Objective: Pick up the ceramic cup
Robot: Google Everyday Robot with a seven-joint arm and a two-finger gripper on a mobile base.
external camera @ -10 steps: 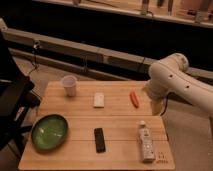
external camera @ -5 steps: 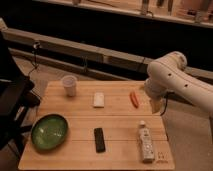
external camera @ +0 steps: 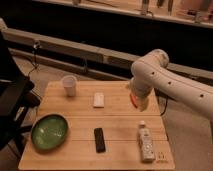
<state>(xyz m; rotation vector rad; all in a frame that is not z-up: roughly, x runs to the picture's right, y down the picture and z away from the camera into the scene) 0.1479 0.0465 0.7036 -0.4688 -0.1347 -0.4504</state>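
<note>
Dim room, dark wall behind, a pale ledge running across the upper half of the frame. Wooden desk fills the lower middle; dark chair at the left edge.

- Ceramic cup: upright at the desk's upper left corner, standing alone, well apart from the arm.
- White rectangular block: flat, right of the cup, near the desk's upper middle.
- Green bowl: lower left of the desk.
- Black remote: lower middle, just below the block's line.
- White bottle: lying lower right.
- Red object: only a sliver shows at the left edge of the arm's end, upper right of the desk.

White arm enters from the right. Gripper hangs over the desk's upper right part, above the bottle; open.

Change since the earlier frames: arm has swung leftward over the desk, and its end now covers most of the red object, which lay in full view a second ago. Cup, block, bowl, remote and bottle have not moved.
</note>
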